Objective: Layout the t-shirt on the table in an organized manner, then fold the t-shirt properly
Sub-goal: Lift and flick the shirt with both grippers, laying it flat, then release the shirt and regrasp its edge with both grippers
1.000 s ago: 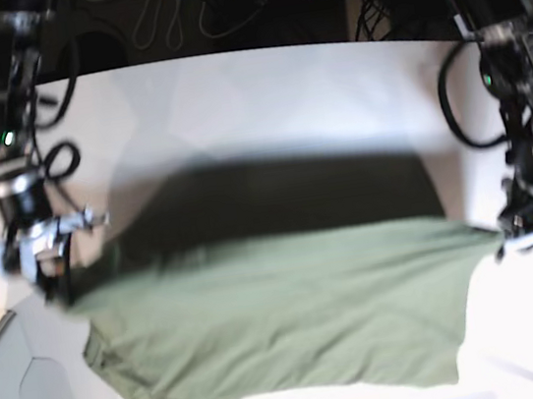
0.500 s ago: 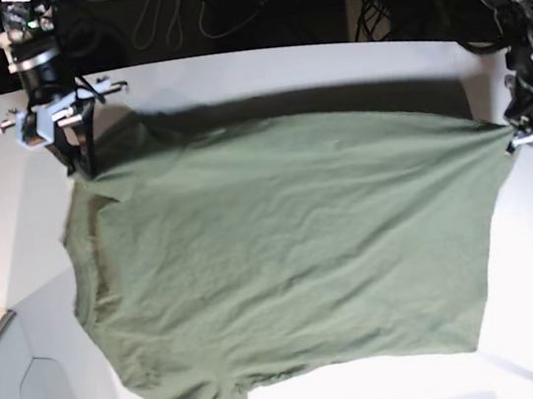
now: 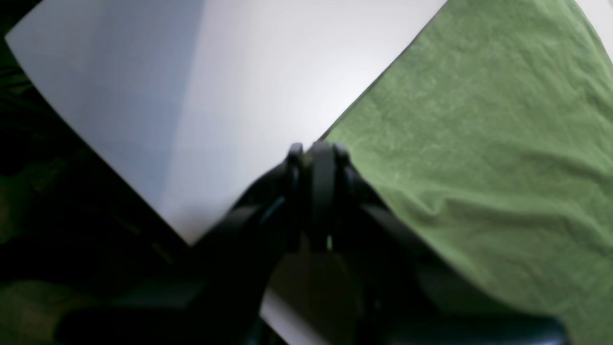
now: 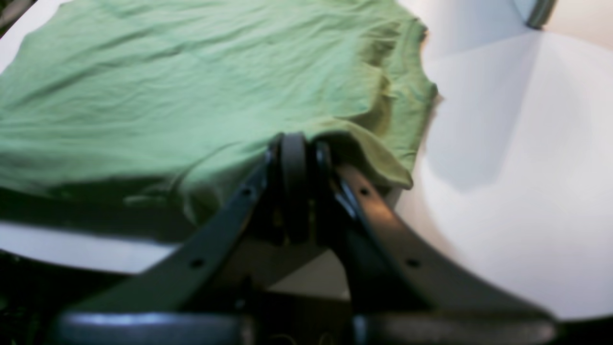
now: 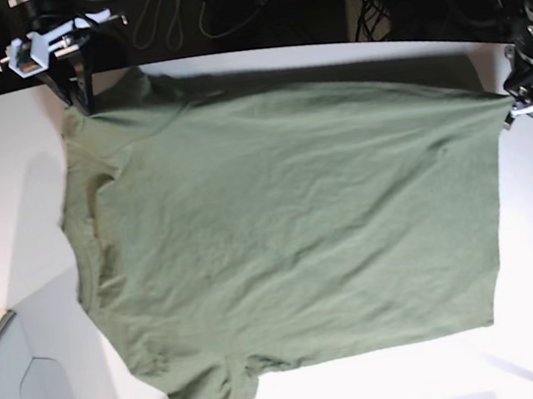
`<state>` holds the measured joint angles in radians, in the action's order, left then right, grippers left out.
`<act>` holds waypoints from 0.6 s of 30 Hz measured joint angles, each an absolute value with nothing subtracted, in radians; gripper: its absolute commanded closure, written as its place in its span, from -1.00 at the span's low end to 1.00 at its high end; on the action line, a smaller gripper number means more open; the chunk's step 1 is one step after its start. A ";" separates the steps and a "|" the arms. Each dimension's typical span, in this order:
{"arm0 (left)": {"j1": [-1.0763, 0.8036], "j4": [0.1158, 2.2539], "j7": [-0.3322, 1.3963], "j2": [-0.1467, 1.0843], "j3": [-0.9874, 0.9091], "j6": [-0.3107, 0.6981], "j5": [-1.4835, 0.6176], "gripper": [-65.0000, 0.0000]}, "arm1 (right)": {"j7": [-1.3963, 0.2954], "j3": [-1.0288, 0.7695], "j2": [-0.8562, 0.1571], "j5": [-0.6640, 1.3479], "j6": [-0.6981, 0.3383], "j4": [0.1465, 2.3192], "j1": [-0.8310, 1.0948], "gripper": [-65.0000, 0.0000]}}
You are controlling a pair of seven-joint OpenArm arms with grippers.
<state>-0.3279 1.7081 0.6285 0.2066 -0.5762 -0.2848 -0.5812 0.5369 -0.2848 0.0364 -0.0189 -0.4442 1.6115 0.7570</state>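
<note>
Spreading t-shirt (image 5: 290, 226) on table (image 5: 5, 177) | both grippers, left (image 5: 521, 104) and right (image 5: 78, 92), clamped on corners | next: lower, release

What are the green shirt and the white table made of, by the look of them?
The t-shirt looks like soft knit cotton or a similar fabric: matte olive green, with fine wrinkles, and it drapes limply where its corners are pinched. The table looks like a hard, smooth board with a matte white coating, perhaps laminate or painted wood; it shows only soft shadows and no grain.
</note>
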 measured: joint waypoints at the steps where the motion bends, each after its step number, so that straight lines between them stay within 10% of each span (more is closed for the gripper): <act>1: -0.327 1.708 0.628 0.208 -0.576 -0.285 -0.582 0.99 | 0.543 -0.281 0.042 -0.017 -0.442 1.612 0.772 1.00; 18: -0.374 1.708 0.632 0.210 -0.721 -0.141 -0.578 0.99 | 0.726 -0.263 0.069 -0.016 -0.444 1.473 0.784 1.00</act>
